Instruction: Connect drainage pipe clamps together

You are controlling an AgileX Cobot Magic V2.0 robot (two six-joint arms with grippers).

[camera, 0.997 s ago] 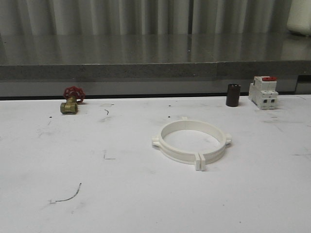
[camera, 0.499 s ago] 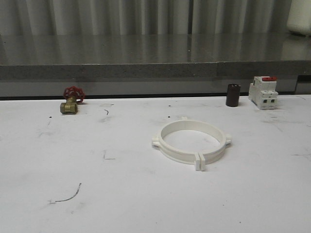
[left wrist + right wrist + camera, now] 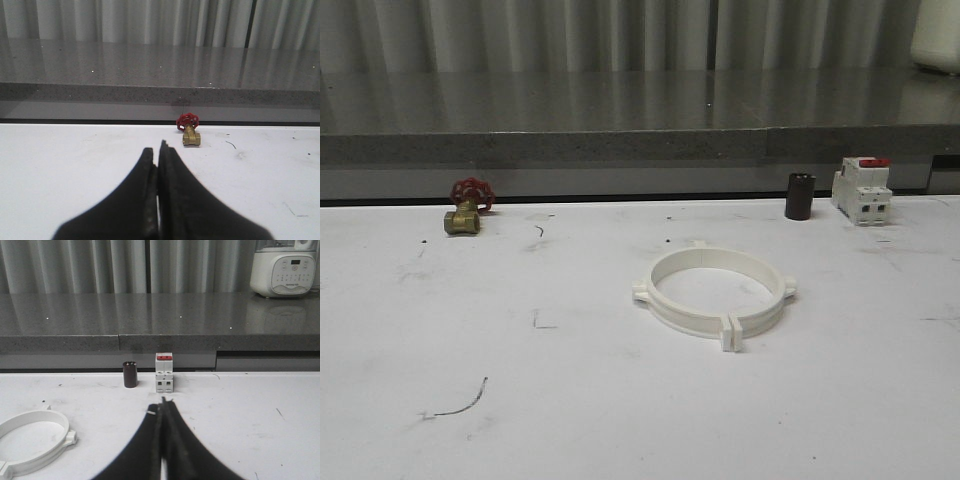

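The two white drainage pipe clamps [image 3: 713, 290] lie on the white table, standing together as one wide ring, with paired flat tabs meeting at the near side [image 3: 729, 333]. In the right wrist view part of that ring [image 3: 31, 439] lies off to one side of my right gripper [image 3: 162, 406], which is shut with nothing between its black fingers. My left gripper [image 3: 156, 150] is also shut and empty, high over bare table, with the brass valve beyond its tips.
A brass valve with a red handwheel [image 3: 466, 208] sits at the back left. A dark cylinder [image 3: 800, 196] and a white breaker with a red top [image 3: 862, 190] stand at the back right. A grey ledge [image 3: 640, 145] runs behind the table.
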